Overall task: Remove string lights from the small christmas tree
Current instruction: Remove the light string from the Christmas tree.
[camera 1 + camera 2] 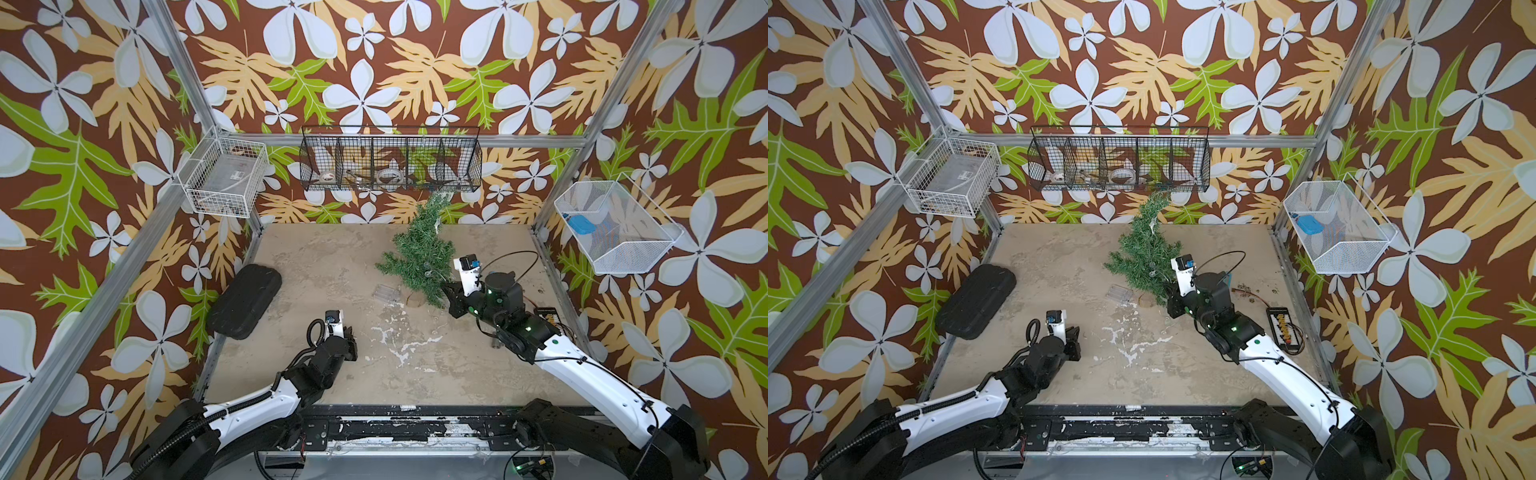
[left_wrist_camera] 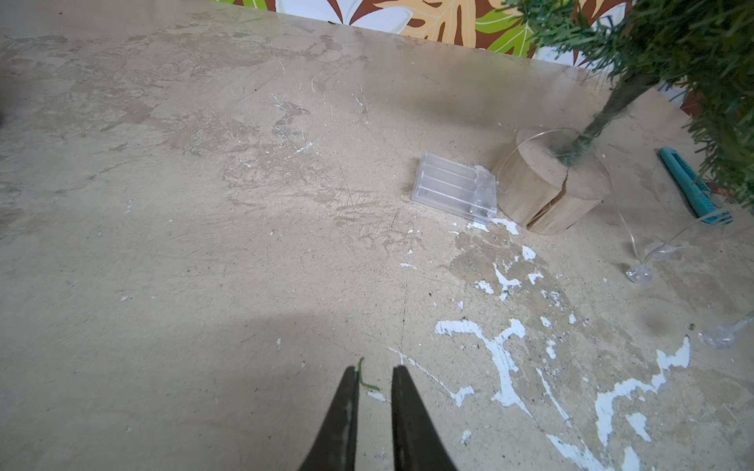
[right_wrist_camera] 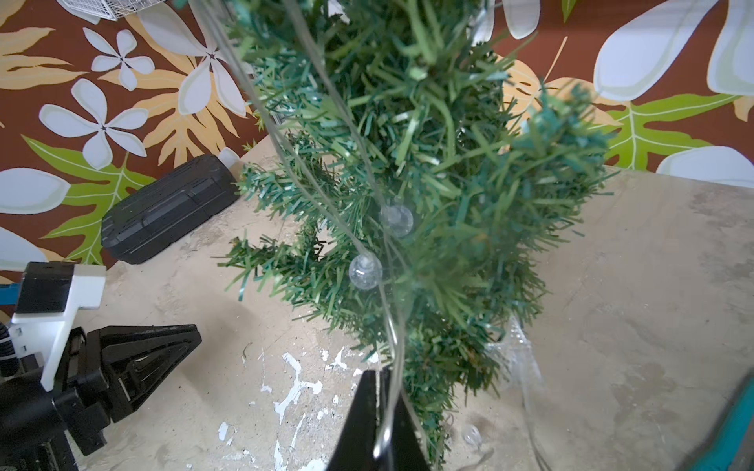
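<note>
**While the tree points at the back wall, the right fingers pinch the wire**

Though its round base (image 2: 546, 191) sits flat on the surface (image 1: 332, 374), the tree (image 1: 419, 253) shows in both top views with its long axis running from mid-surface toward the back wall. Its tip lies just under the black basket (image 1: 390, 137). Whether it leans, I cannot tell.

The lights (image 3: 365, 272) run as a thin wire down through the branches, with two clear bulbs resting against the needles. The wire then passes between the right fingers (image 3: 369, 389), which are clamped together on it in front of the branches. The lights' clear box (image 2: 455, 189) lies flat just beside the base, on the left arm's side. More wire loops over the base to another bulb (image 2: 640, 273) on the surface.

The left fingers (image 2: 351, 387) hover low over bare surface, well apart from the tree. A narrow gap shows between them and they hold nothing.

The black basket has several compartments, and two of them hold pale rings. A white wire basket (image 1: 226, 203) on the left wall holds a clear flat thing. A mesh basket (image 1: 623, 262) on the right wall holds something blue. A closed black case (image 1: 245, 301) lies on the surface at the left.
</note>
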